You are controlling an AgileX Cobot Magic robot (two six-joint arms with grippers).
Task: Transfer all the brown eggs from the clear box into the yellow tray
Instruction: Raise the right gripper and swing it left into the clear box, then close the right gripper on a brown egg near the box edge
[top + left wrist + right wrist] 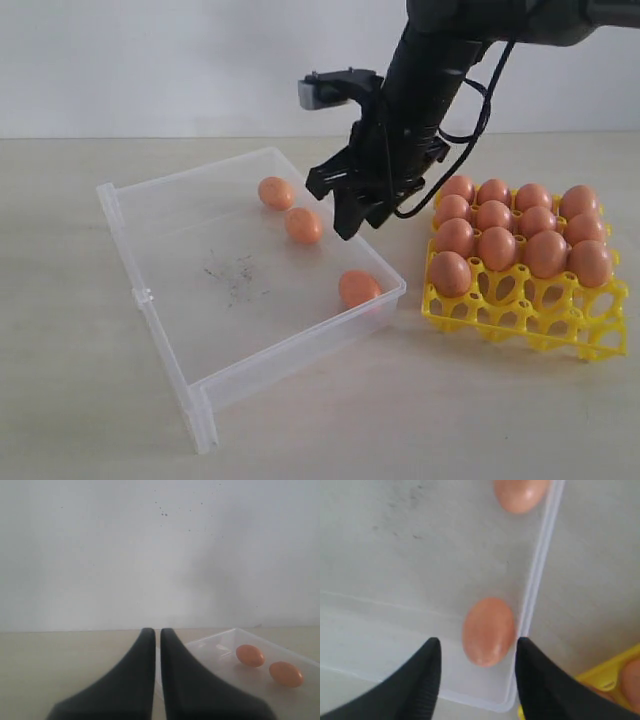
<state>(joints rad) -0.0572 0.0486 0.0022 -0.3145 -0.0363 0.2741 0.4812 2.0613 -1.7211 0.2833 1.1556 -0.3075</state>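
Observation:
Three brown eggs [303, 225] lie in the clear box [190, 260] on the left, one of them [358, 288] by the box's corner nearest the tray. My right gripper [358, 225] hangs open above that side of the box. In the right wrist view the gripper [478, 642] holds nothing, and the corner egg [488, 631] lies below, between its fingertips, close to the box wall [540, 580]. The yellow tray [560, 320] on the right holds several eggs [497, 247]. My left gripper [157, 632] is shut and empty, off to the side of the box [220, 645].
The box's rim flap [150, 300] runs along its near left edge. A corner of the yellow tray [615, 672] shows beside the right fingers. Two eggs [250, 655] show in the left wrist view. Bare tabletop [90, 400] surrounds the box and tray.

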